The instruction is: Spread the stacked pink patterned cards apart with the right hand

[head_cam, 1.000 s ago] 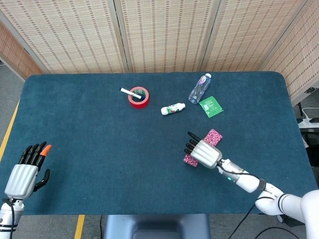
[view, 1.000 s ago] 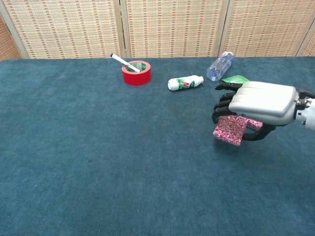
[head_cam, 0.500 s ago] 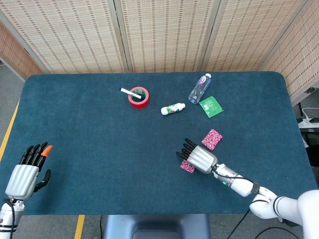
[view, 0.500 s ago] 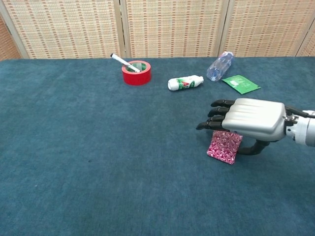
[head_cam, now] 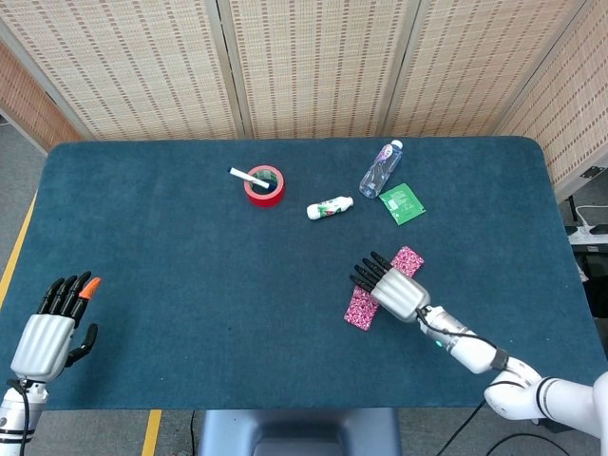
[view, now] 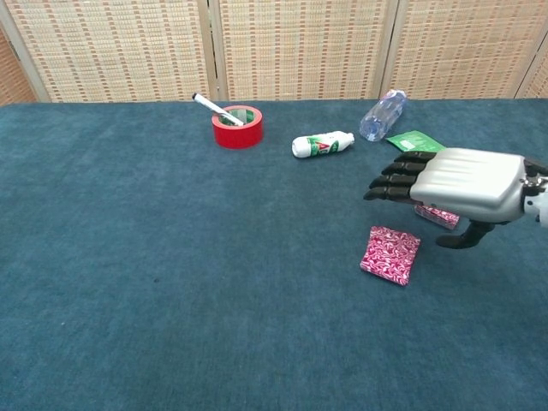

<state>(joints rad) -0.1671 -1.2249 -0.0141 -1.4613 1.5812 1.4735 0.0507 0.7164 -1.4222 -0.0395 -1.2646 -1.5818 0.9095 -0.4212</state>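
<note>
Toward the table's (head_cam: 142,237) right front, two pink cards lie apart: the near card (view: 390,253) flat on the cloth, the far card (head_cam: 408,260) partly hidden behind the right hand (view: 462,184). That hand hangs above them, fingers extended, holding nothing. The spreading isn't done; the far card still has to be taken.

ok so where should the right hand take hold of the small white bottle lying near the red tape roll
Probably around the middle of the white bottle, coming down from above. It lies on its side, so fingers can close across its round body; the right hand is open and empty.
</note>
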